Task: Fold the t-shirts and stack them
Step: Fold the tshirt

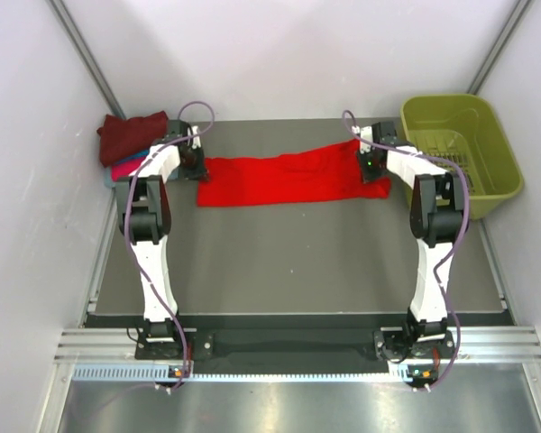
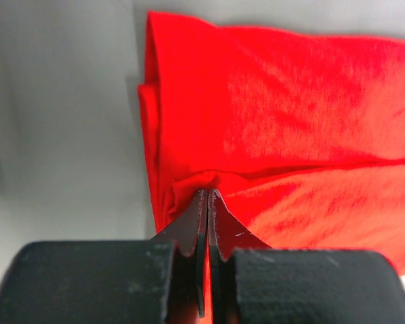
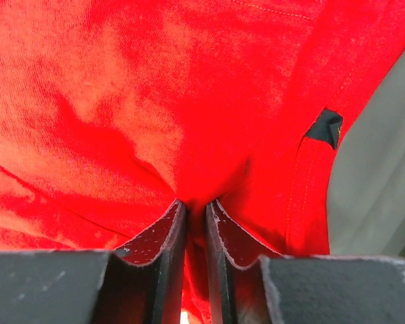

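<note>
The red t-shirt (image 1: 288, 179) lies spread in a long band across the far half of the surface (image 1: 298, 262), running from 9 o'clock to 3 o'clock, flat on the surface with a few wrinkles. The left fingers (image 1: 198, 170) sit at its 9 o'clock end and the right fingers (image 1: 371, 170) at its 3 o'clock end, both arms reaching out from the near edge.

From the left wrist, the left fingers (image 2: 201, 209) are pressed together, their tips pinching a small pucker of red cloth just inside the shirt's folded edge (image 2: 277, 108). The bare grey surface shows toward 9 o'clock of that edge.

From the right wrist, the right fingers (image 3: 169, 229) are clamped on a ridge of the same shirt (image 3: 155, 101), with a strip of red cloth caught between them. A small dark patch (image 3: 324, 127) shows on the cloth at about 2 o'clock from the tips, near a stitched hem; what it is cannot be told.

A stack of folded shirts (image 1: 131, 137) sits at the surface's 10 o'clock corner, just beyond the left fingers: maroon on top, pink and teal edges showing beneath. An olive-green basket (image 1: 498, 171) stands at 2 o'clock, beside the right arm.
</note>
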Action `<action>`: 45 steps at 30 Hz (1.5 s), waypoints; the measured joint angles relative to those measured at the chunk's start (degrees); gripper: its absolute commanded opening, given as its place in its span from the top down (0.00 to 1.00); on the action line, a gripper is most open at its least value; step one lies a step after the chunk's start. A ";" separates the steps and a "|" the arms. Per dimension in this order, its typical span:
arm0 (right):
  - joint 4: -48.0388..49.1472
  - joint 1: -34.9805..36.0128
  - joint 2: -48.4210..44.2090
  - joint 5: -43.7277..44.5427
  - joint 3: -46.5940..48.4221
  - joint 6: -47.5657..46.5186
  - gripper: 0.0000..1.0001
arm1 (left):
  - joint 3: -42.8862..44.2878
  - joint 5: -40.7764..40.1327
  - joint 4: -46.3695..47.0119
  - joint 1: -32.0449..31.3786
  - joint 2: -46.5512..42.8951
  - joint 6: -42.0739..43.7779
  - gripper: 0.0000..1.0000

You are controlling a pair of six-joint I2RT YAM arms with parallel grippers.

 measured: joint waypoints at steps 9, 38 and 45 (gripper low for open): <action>-2.25 0.00 5.22 0.31 8.83 0.85 0.78 | -10.86 -0.79 -0.79 -0.94 -7.32 0.92 1.00; -0.79 0.55 15.08 2.84 28.98 4.87 0.22 | -13.40 -10.62 -5.88 -4.20 -21.59 2.19 0.58; -0.68 0.55 2.73 -4.61 19.71 12.35 0.22 | -3.41 -10.93 -4.17 -3.76 -9.44 2.82 0.56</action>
